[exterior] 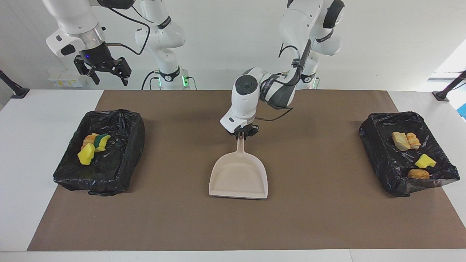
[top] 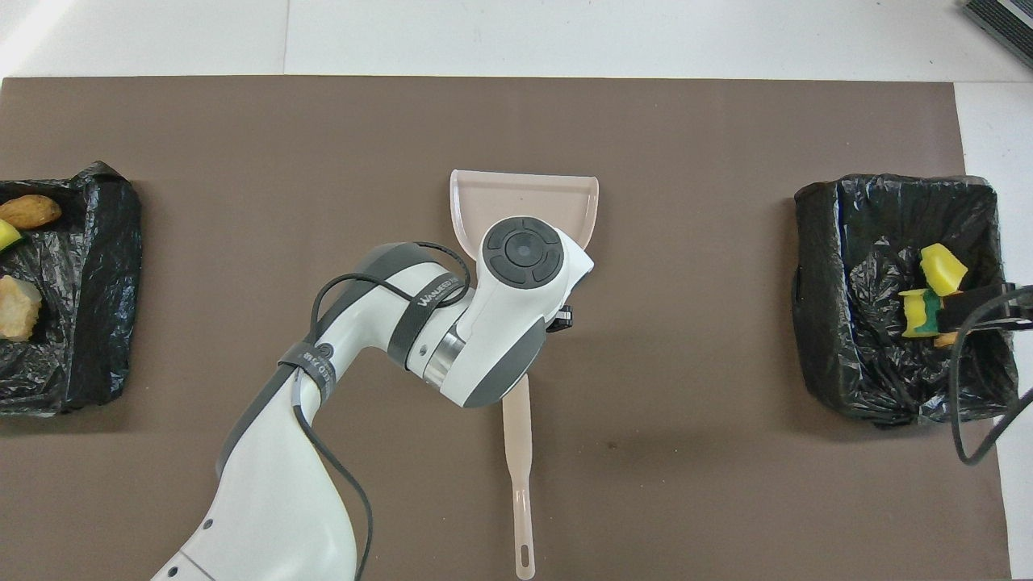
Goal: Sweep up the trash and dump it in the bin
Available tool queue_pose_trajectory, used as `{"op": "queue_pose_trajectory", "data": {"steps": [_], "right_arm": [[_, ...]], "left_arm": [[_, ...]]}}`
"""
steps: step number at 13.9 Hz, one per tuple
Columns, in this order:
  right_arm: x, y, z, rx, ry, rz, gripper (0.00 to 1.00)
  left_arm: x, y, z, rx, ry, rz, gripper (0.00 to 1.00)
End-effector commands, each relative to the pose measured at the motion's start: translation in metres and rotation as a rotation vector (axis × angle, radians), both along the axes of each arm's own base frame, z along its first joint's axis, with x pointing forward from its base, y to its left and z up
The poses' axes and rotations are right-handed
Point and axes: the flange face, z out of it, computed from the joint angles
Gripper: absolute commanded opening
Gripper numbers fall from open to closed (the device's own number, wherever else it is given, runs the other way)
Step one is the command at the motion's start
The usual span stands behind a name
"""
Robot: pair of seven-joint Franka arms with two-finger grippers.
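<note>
The beige dustpan [exterior: 238, 176] is held empty just above the brown mat in the middle of the table; it also shows in the overhead view [top: 524, 198]. My left gripper [exterior: 241, 136] is shut on its handle [top: 519, 452]. All the trash lies in two black-lined bins. The bin [exterior: 120, 160] at the right arm's end holds yellow and green-backed sponges [exterior: 86, 154] and a bread piece. The bin [exterior: 378, 145] at the left arm's end holds bread pieces [exterior: 400, 141] and a yellow sponge [exterior: 425, 161]. My right gripper [exterior: 105, 71] is open and empty, raised over its end's bin.
The brown mat [exterior: 320, 218] covers most of the white table. A beige brush is in view overhead, partly hidden by my left arm. Black camera stands sit at both table corners nearest the robots [exterior: 14, 89]. A cable hangs from the right gripper over its bin [top: 968, 403].
</note>
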Motion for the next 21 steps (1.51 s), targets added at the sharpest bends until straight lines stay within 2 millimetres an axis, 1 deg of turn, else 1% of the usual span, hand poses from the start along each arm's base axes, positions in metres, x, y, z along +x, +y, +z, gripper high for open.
{"op": "queue_pose_trajectory", "data": {"steps": [1, 2, 3, 4, 6, 8, 9, 10, 13, 15, 16, 17, 19, 20, 21], "right_arm": [[-0.008, -0.001, 0.001, 0.020, 0.005, 0.004, 1.00], [-0.008, -0.001, 0.001, 0.020, 0.005, 0.006, 1.00], [-0.008, -0.001, 0.001, 0.020, 0.005, 0.006, 1.00], [-0.008, -0.001, 0.001, 0.020, 0.005, 0.004, 1.00], [-0.008, -0.001, 0.001, 0.020, 0.005, 0.004, 1.00], [-0.007, 0.000, 0.001, 0.019, 0.005, 0.007, 1.00], [-0.007, 0.000, 0.001, 0.019, 0.003, 0.007, 1.00], [-0.007, 0.000, 0.001, 0.019, 0.003, 0.007, 1.00], [-0.007, 0.000, 0.001, 0.019, 0.005, 0.007, 1.00], [-0.008, -0.001, 0.001, 0.020, 0.005, 0.006, 1.00], [-0.007, -0.001, 0.001, 0.020, 0.003, 0.006, 1.00], [-0.008, -0.001, 0.001, 0.020, 0.005, 0.006, 1.00], [-0.008, -0.001, 0.001, 0.020, 0.005, 0.004, 1.00], [-0.007, -0.001, 0.001, 0.020, 0.003, 0.006, 1.00], [-0.007, -0.001, 0.001, 0.020, 0.003, 0.006, 1.00]], "left_arm": [[0.020, 0.007, 0.013, 0.018, -0.024, 0.027, 0.26], [0.017, 0.011, 0.019, 0.020, -0.022, 0.025, 0.74], [0.013, 0.016, 0.031, 0.015, -0.031, 0.031, 1.00], [0.014, 0.030, 0.049, 0.011, -0.040, 0.042, 1.00], [0.022, 0.064, 0.085, 0.016, -0.035, 0.062, 1.00], [0.028, 0.091, 0.114, 0.018, -0.028, 0.048, 1.00], [0.034, 0.112, 0.129, 0.013, -0.029, 0.048, 1.00], [0.041, 0.142, 0.147, 0.009, -0.026, 0.037, 1.00], [0.050, 0.234, 0.199, -0.001, -0.007, -0.072, 1.00], [0.055, 0.299, 0.223, -0.010, -0.003, -0.129, 1.00], [0.057, 0.327, 0.233, -0.016, -0.010, -0.148, 1.00], [0.058, 0.353, 0.241, -0.021, -0.016, -0.165, 1.00], [0.053, 0.399, 0.256, -0.025, -0.027, -0.200, 1.00], [0.048, 0.423, 0.267, -0.026, -0.041, -0.197, 1.00], [0.040, 0.443, 0.279, -0.025, -0.053, -0.186, 1.00]]}}
